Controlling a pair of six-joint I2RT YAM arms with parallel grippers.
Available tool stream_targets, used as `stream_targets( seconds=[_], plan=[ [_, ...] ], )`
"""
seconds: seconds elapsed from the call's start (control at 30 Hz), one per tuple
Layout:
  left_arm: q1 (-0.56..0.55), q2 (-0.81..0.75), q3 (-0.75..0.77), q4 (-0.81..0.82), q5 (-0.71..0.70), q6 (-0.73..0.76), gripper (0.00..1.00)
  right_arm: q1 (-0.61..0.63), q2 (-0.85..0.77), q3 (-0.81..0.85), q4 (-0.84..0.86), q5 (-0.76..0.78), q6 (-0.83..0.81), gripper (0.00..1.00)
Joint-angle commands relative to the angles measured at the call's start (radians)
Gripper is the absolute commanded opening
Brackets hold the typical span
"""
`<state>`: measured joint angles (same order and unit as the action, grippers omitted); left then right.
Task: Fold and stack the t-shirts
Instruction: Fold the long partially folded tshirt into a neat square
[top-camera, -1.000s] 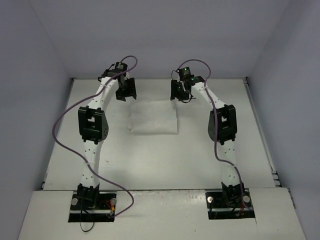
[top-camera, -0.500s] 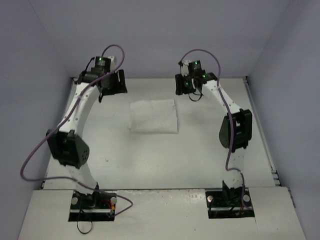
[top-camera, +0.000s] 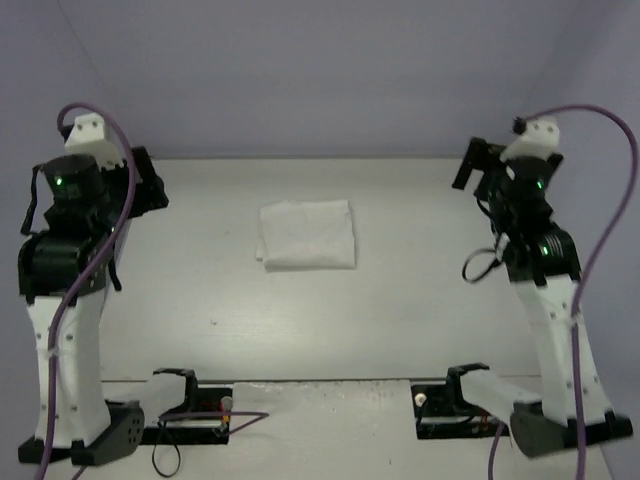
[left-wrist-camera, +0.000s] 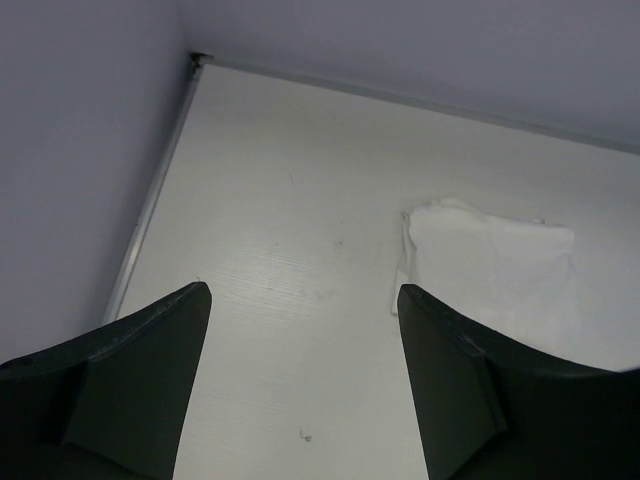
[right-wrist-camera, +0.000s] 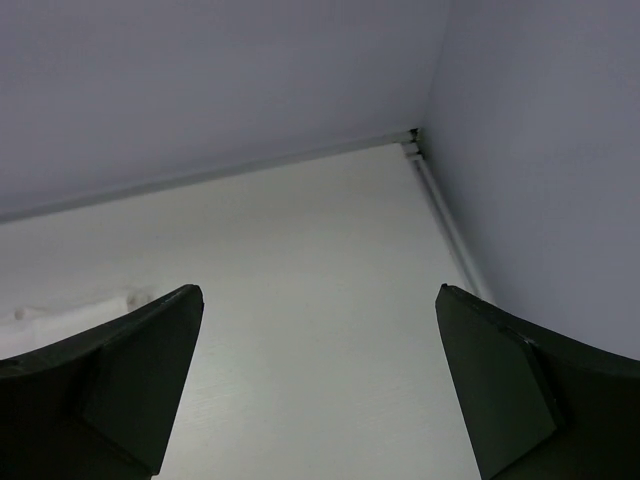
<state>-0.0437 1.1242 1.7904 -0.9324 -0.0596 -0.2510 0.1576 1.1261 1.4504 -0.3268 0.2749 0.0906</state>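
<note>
One white t-shirt (top-camera: 307, 234) lies folded into a compact rectangle at the middle of the white table (top-camera: 350, 320), plain side up, with no print showing. My left gripper (top-camera: 148, 186) hangs raised at the far left, well away from the shirt. In the left wrist view that gripper (left-wrist-camera: 302, 292) is open with nothing between its fingers, and the t-shirt (left-wrist-camera: 490, 265) lies to the right ahead of it. The right gripper (top-camera: 473, 163) is up at the far right, also apart from the shirt. The right wrist view shows that gripper (right-wrist-camera: 320, 292) open over bare table.
Grey-violet walls close the table at the back and both sides, with a metal edge strip (left-wrist-camera: 150, 200) along the left and another metal edge strip (right-wrist-camera: 445, 215) along the right. Both arm bases (top-camera: 190, 400) sit at the near edge.
Both arms have swung out and back from the shirt's far edge to the table's outer sides and risen. Both grippers now stand wider open. The folded shirt has not moved.
</note>
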Motion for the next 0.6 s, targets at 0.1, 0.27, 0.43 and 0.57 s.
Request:
stream_targets(
  seconds=[0.1,0.27,0.43,0.57],
  plan=[
    [-0.006,-0.122,-0.028,-0.070,-0.109,0.069,0.72,0.020,-0.246,-0.162,0.022,0.199,0.030,1.00],
    [-0.005,-0.162,-0.095,-0.074,-0.117,0.056,0.72,0.042,-0.315,-0.171,0.022,0.221,0.009,1.00],
    [-0.005,-0.170,-0.111,-0.071,-0.105,0.035,0.73,0.068,-0.331,-0.158,0.022,0.238,-0.004,1.00],
    [-0.005,-0.172,-0.119,-0.069,-0.118,0.025,0.73,0.093,-0.322,-0.147,0.023,0.253,-0.014,1.00]
  ],
)
